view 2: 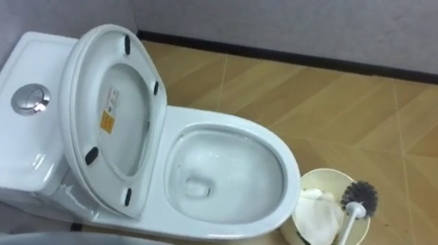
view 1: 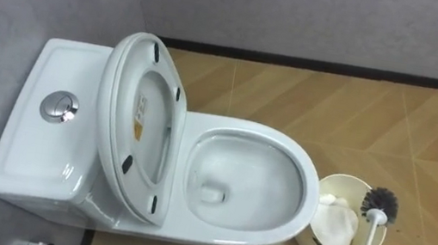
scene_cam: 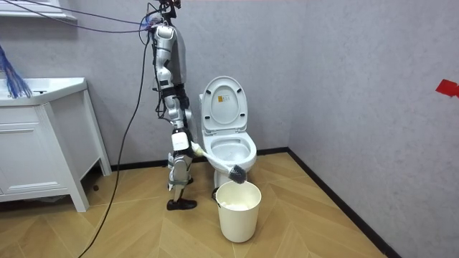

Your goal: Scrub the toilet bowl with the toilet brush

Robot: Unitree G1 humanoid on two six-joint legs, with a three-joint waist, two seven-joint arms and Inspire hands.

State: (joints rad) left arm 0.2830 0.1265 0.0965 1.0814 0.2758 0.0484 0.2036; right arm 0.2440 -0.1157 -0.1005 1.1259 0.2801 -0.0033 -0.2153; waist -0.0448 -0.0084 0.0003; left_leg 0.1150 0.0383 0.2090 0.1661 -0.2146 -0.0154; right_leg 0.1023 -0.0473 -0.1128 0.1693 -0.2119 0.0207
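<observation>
Toilet brush [view 1: 380, 203] (one, dark-bristled) is gripped by the right hand [scene_cam: 181, 140] above one bucket [scene_cam: 237, 222] beside one toilet [view 1: 307, 183].

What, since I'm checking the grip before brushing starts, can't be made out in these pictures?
Right hand: its hold on the brush handle is cut off by the eye views' lower edge and is too small to read in the room view.
Bucket: white material inside hides its bottom; whether that is cloth or a liner is unclear.
Raised lid: its label is too small to read.
</observation>
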